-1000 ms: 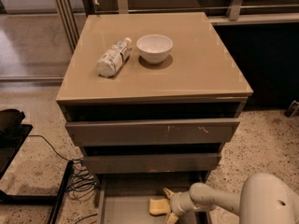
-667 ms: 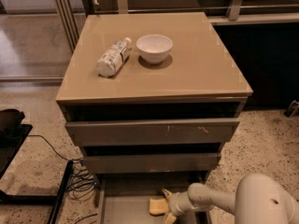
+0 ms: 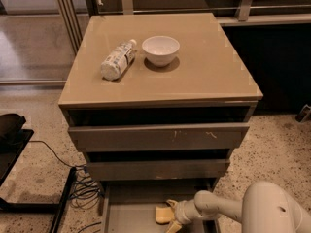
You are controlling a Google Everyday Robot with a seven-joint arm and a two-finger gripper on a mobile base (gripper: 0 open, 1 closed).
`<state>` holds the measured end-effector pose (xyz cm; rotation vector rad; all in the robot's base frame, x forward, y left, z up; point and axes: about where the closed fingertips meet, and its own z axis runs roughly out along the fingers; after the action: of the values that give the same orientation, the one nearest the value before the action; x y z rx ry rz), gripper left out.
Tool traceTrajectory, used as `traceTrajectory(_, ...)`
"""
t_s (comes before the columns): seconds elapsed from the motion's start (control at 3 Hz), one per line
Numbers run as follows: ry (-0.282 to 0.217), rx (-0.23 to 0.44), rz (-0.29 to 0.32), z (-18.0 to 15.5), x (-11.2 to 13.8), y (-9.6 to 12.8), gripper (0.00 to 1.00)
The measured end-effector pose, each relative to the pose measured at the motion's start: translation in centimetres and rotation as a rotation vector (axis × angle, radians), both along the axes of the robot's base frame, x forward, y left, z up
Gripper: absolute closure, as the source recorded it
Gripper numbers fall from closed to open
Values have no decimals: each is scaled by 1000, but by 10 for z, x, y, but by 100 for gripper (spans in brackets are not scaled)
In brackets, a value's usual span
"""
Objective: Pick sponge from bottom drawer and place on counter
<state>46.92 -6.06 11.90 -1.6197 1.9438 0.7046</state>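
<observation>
The bottom drawer is pulled out at the foot of the cabinet, showing its flat grey floor. On that floor, toward the right, lies the pale yellow-orange sponge. My gripper reaches in from the lower right and is right at the sponge's right side, down at drawer level. The white arm behind it fills the bottom right corner. Above the drawers, the glossy taupe counter carries a white bowl and a plastic bottle lying on its side.
The two upper drawers stand slightly ajar above the gripper. Cables and a black stand lie on the speckled floor at left. A glass partition is at the back left, and a dark cabinet at the right.
The white arm segment at the bottom right has shifted slightly left. The gripper stays at the sponge in the bottom drawer, and the sponge has not moved.
</observation>
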Motion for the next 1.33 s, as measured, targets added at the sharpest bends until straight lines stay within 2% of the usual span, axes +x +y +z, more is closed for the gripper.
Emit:
traceTrajectory(1.0,0,0,0,0,0,0,87)
traceTrajectory(1.33,0,0,0,0,0,0,100)
